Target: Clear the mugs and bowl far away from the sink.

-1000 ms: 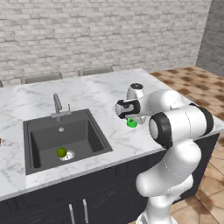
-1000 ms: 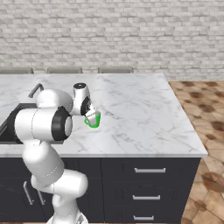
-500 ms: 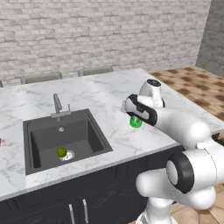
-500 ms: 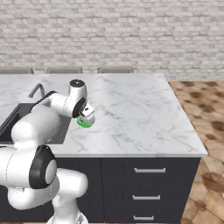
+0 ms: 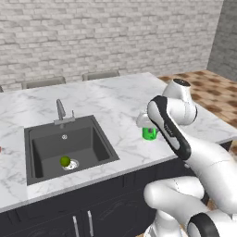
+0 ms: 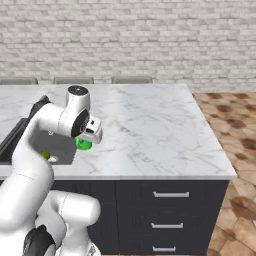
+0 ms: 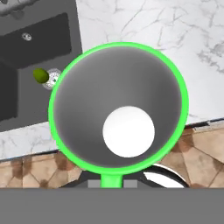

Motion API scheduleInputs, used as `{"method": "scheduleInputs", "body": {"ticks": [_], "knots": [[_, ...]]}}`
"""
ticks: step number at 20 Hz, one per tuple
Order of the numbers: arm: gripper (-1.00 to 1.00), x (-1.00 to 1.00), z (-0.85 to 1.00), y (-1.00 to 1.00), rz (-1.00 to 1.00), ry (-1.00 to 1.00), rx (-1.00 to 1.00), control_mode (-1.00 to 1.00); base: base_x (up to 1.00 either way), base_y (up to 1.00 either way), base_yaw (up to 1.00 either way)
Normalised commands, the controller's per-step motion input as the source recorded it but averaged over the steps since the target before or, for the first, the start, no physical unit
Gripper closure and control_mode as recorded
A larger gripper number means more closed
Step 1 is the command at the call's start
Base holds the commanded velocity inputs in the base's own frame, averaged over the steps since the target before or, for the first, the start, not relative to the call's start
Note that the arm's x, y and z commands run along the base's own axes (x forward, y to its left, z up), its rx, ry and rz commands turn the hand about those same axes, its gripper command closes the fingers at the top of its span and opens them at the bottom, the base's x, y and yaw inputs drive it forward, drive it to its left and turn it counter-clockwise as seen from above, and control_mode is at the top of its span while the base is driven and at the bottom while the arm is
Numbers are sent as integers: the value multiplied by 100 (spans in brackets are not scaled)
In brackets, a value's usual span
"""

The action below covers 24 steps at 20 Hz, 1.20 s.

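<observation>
1. The green mug (image 5: 149, 133) hangs high above the marble counter (image 5: 115, 102), right of the sink (image 5: 65, 148) — partly hidden by the arm's dark-striped link.
2. The gripper (image 5: 144, 122) sits over the mug; its white hand shows, the jaws cannot be made out.
3. A small green fruit (image 5: 65, 161) lies in the basin beside the silver drain (image 5: 71, 165).
4. The faucet (image 5: 60, 111) stands at the sink's far edge — brick wall (image 5: 106, 37) behind.

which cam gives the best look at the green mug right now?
Hand view: the green mug sits right under the camera, its rim and grey inside open to it. The left base view shows just its lower part below the gripper; the right base view shows a green sliver behind the hand.
</observation>
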Motion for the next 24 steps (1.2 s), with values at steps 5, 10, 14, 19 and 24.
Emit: {"method": "scheduleInputs", "body": {"ticks": [5,10,14,19,24], "knots": [[100,-65,13,11,33,0,-15,100,-15,6,8],[100,0,0,0,0,0,0,100,-64,53,26],[100,0,0,0,0,0,0,100,-57,11,55],[100,0,0,0,0,0,0,100,-27,1,67],[100,0,0,0,0,0,0,100,-24,0,65]]}}
